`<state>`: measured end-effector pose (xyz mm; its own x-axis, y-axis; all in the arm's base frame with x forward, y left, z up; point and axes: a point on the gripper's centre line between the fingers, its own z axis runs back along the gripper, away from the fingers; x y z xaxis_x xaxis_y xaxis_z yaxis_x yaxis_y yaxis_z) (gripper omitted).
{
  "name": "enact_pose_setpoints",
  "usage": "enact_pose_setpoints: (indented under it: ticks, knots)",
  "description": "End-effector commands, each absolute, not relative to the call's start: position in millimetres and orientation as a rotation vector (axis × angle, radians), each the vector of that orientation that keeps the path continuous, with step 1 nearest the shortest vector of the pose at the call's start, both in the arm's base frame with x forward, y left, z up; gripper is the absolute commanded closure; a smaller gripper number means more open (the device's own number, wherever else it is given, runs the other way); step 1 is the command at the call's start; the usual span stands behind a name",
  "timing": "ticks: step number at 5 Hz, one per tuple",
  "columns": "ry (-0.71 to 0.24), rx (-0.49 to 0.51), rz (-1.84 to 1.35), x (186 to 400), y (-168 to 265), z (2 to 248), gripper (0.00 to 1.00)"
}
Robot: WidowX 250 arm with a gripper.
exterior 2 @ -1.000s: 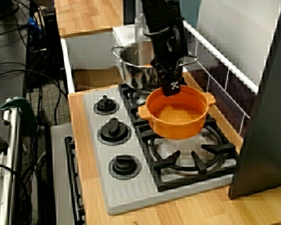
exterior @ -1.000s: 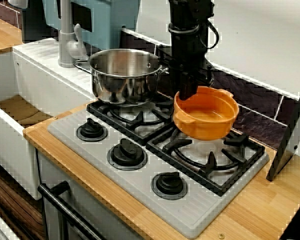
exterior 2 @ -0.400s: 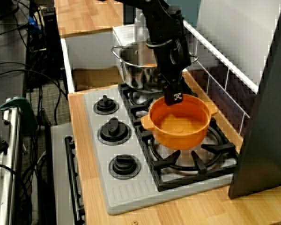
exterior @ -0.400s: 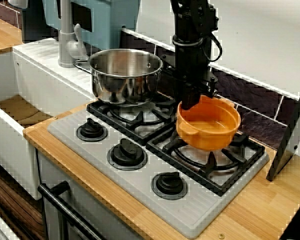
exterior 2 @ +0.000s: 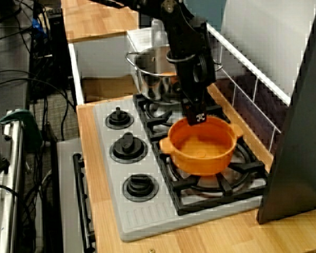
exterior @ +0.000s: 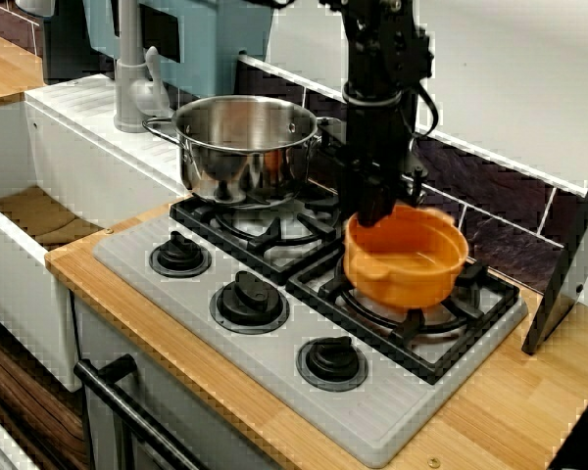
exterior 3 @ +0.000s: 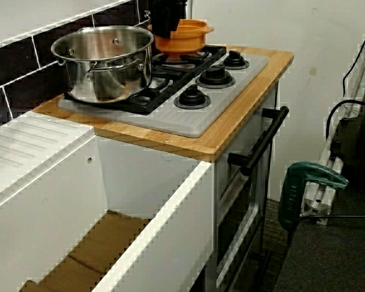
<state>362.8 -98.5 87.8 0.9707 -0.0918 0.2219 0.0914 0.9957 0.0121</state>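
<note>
Orange round plastic pot (exterior 2: 200, 150) sits low over the right-hand black burner grate (exterior: 410, 318) of the grey stovetop (exterior: 274, 357). The black gripper (exterior 2: 198, 118) is clamped from above on its rim, on the side toward the shiny steel saucepan (exterior: 243, 147). Can't tell if the base touches the grate. The pot is blurred in the front view, and in the view from the sink end the arm is cut off at the top and covers the pot's left part.
</note>
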Motion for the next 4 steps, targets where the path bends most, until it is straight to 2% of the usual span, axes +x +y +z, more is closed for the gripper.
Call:
enact_pose_setpoints:
  ticks: [1,4]
  knots:
    - [-0.278,-0.008,-0.052,362.2,-83.1,115.4,0.00]
    - [-0.277,-0.088,-0.011,369.0,-62.6,141.9,0.00]
